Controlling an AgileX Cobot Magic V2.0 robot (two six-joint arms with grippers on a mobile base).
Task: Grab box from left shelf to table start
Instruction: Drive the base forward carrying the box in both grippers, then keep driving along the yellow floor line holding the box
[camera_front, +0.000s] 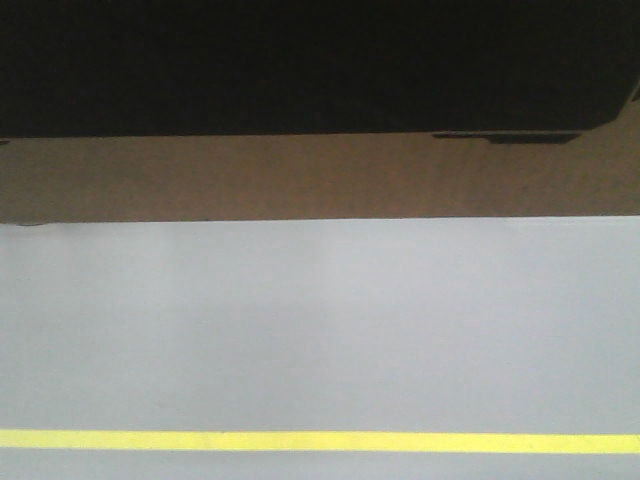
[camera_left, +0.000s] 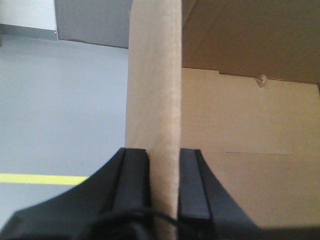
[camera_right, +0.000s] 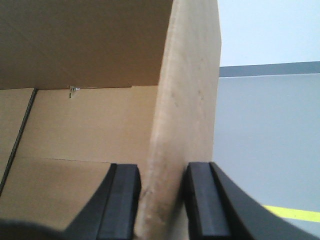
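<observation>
The box fills the top of the front view, with its black printed panel (camera_front: 300, 60) above a brown cardboard strip (camera_front: 320, 175). It is held up over the floor. My left gripper (camera_left: 163, 170) is shut on the box's upright left wall (camera_left: 152, 75), one finger outside and one inside the open carton (camera_left: 250, 115). My right gripper (camera_right: 162, 172) is shut on the box's upright right wall (camera_right: 187, 90), with the carton's inside (camera_right: 85, 125) to its left. The shelf and the table are out of view.
Grey floor (camera_front: 320, 320) with a yellow line (camera_front: 320, 441) lies below and ahead of the box. The floor also shows in the left wrist view (camera_left: 60, 100) and the right wrist view (camera_right: 265, 140). A pale wall (camera_right: 265, 30) stands beyond.
</observation>
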